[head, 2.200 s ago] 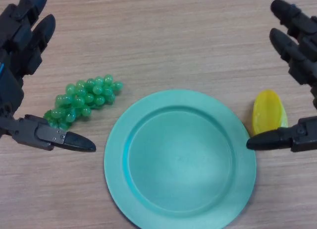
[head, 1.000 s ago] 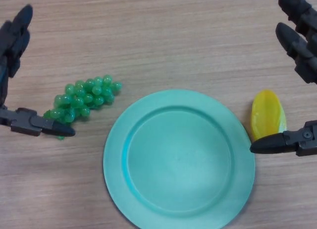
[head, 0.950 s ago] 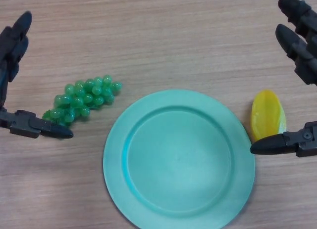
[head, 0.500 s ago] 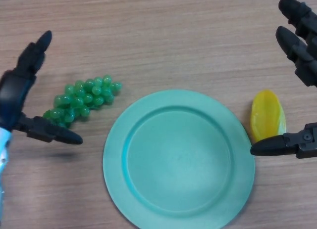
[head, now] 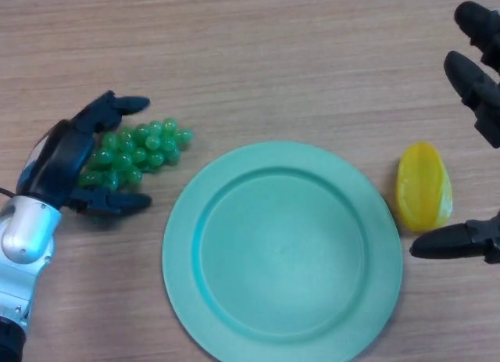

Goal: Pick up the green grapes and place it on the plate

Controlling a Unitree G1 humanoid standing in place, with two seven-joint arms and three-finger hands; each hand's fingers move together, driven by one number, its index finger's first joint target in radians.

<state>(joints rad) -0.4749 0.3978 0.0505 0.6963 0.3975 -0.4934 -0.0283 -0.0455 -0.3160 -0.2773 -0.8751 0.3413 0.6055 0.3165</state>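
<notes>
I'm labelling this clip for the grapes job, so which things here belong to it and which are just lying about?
Belonging: green grapes, teal plate, left hand curling round the bunch.
Lying about: yellow fruit right of the plate; right hand, idle and open.

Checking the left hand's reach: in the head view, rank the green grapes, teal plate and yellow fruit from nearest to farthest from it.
From the left hand:
1. Green grapes, between its fingers and thumb.
2. Teal plate, centre.
3. Yellow fruit, far right by the right hand.
</notes>
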